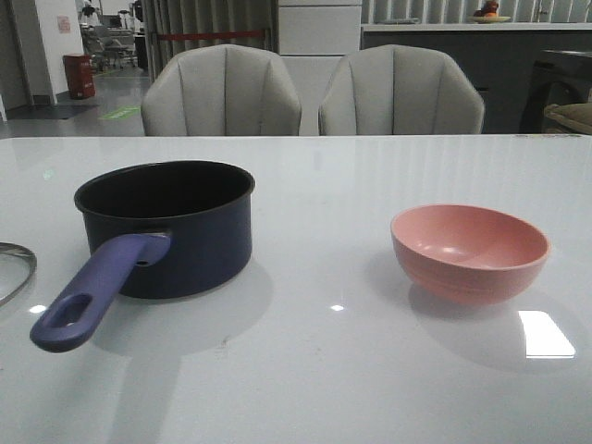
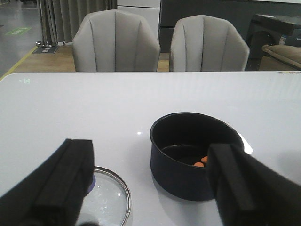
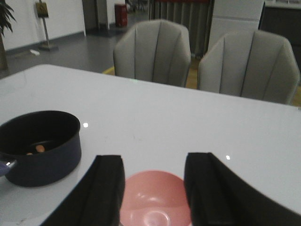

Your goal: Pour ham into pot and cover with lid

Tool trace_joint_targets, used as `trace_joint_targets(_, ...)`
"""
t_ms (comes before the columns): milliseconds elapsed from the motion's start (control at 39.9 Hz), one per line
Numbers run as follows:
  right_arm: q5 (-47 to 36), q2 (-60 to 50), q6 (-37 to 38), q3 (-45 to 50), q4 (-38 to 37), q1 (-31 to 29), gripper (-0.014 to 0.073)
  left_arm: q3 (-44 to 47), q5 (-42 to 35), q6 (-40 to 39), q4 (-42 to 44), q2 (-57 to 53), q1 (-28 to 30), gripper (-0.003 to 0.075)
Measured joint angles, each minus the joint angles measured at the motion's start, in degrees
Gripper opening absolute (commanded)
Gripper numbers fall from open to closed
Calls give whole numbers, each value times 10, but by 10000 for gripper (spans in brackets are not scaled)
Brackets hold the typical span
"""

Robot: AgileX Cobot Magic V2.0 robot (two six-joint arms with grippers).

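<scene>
The dark navy pot [image 1: 166, 227] stands on the left of the table, its purple-blue handle [image 1: 91, 298] pointing toward the front. Small orange ham pieces [image 2: 201, 162] lie on its bottom, also seen as ham [image 3: 40, 149] in the right wrist view. The glass lid [image 2: 110, 197] lies flat on the table left of the pot, with only its rim [image 1: 14, 268] showing in the front view. My left gripper [image 2: 149, 155] is open held back in front of the lid and pot. My right gripper [image 3: 154, 162] is open held back and high in front of the empty pink bowl [image 3: 155, 200]. Neither gripper shows in the front view.
The pink bowl [image 1: 470, 252] sits upright on the right of the glossy white table [image 1: 324, 370]. Two grey chairs [image 1: 222, 92] [image 1: 402, 92] stand beyond the table's far edge.
</scene>
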Motion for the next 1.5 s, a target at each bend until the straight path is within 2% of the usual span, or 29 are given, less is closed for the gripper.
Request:
trace_joint_targets(100,-18,-67,0,52,0,20,417,0,0,0,0,0,0,529)
trace_joint_targets(175,-21,-98,0,83,0,25,376,0,0,0,0,0,0,529)
trace_joint_targets(225,-21,-108,0,96,0,27,311,0,0,0,0,0,0,529)
trace_joint_targets(325,-22,-114,0,108,0,27,115,0,0,0,0,0,0,529)
trace_joint_targets(401,-25,-114,0,110,0,27,157,0,0,0,0,0,0,529)
trace_joint_targets(726,-28,-114,0,110,0,27,157,-5,22,0,1,0,0,537)
trace_joint_targets(801,-28,-114,0,110,0,27,157,-20,38,0,1,10,0,566)
trace_joint_targets(851,-29,-114,0,110,0,27,157,-34,49,0,1,22,0,613)
trace_joint_targets(976,-29,-114,0,110,0,27,157,-84,90,0,3,82,0,694)
trace_joint_targets(1152,-29,-114,0,110,0,27,157,-157,152,-3,6,199,0,690)
trace_joint_targets(1252,-29,-114,0,110,0,27,157,-187,175,-56,29,264,2,690)
trace_joint_targets(1352,-29,-114,0,110,0,27,157,-217,207,-99,48,333,17,690)
trace_joint_targets(1502,-29,-114,0,110,0,27,157,-260,247,-114,66,435,53,690)
